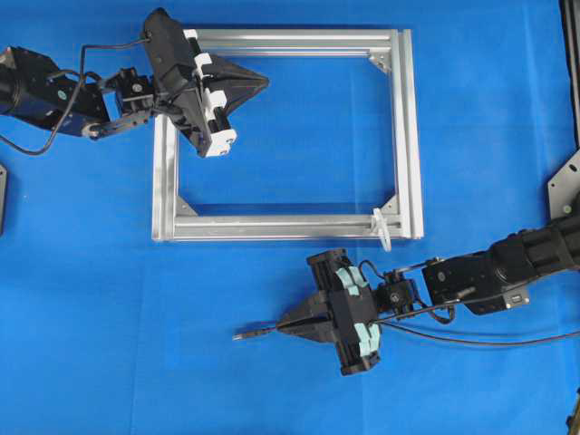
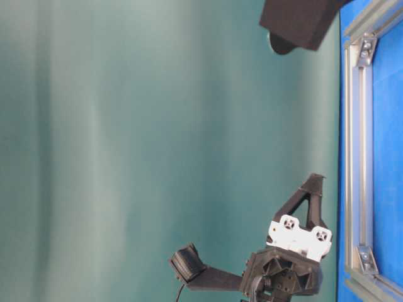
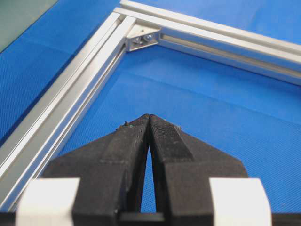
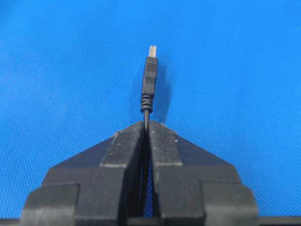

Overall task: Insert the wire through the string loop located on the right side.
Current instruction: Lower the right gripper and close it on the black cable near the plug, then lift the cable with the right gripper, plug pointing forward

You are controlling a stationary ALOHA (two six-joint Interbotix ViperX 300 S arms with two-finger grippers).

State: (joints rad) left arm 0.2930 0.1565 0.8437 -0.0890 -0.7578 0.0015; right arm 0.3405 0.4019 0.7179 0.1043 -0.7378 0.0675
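Task stage — early. The wire [image 4: 148, 87] is picked up near its plug end, but nothing is threaded: the string loop [image 1: 382, 227] hangs untouched at the lower right corner of the metal frame [image 1: 286, 136], and the plug tip points away from it, toward the left of the overhead view. Left to do, by this reading: turn the plug toward the loop, carry it over and push it through.

Right hand [image 1: 292, 323] — jaws pressed together on the wire just behind the plug's ribbed collar. The plug sticks out past the fingertips, straight and in line with them. The rest of the wire trails off right across the blue table [image 1: 136, 344].

Left hand [image 3: 149, 117] — jaws pressed together, nothing between them. It sits over the frame's upper left part, well apart from both wire and loop.
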